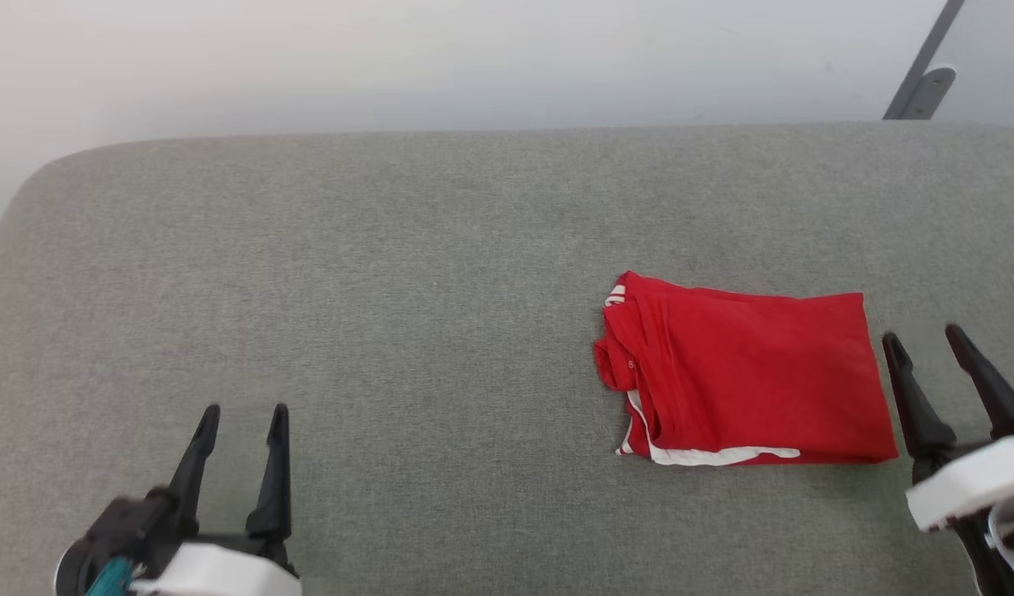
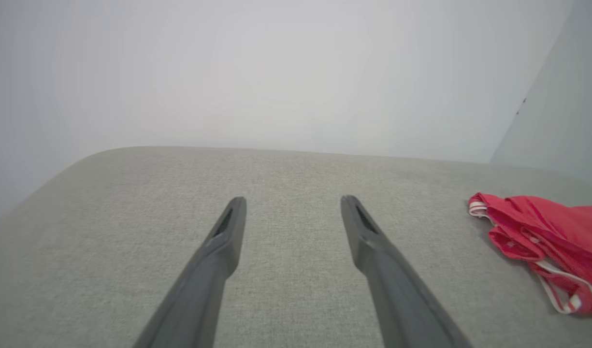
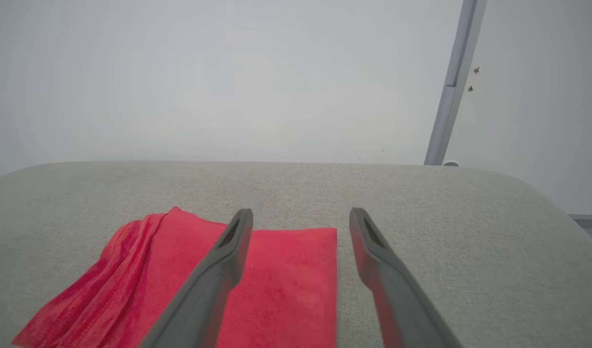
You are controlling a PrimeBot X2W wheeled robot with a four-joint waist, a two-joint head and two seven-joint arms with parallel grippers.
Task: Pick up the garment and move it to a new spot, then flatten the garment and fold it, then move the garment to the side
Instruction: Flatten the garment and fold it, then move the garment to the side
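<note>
**Both pincers slack, folded jersey beside the right one**

Long dark fingers of my left gripper (image 1: 246,411) taper to blunt tips. They are matte and smooth, each with a narrow slot on its inner face. They stand spread with nothing between them, well to the left of the garment (image 1: 747,381).

My right gripper (image 1: 922,335) is likewise released and empty, its two fingers parted just off the garment's right edge. Seen along that wrist, one finger crosses over the red cloth and the other lies past the edge over bare upholstery. Neither touches.

The garment is soft red knit folded into a rough rectangle. Its right edge is straight and crisp. Its left end is bunched in rumpled layers, with striped red-and-white trim peeking out and a white band along the near edge.

Under the garment spreads a grey-green cushion (image 1: 391,290) of coarse woven fabric with rounded corners. Beyond the garment rises a plain pale wall (image 1: 391,58), and a slim grey metal bar (image 1: 920,74) slants up at its far right.
</note>
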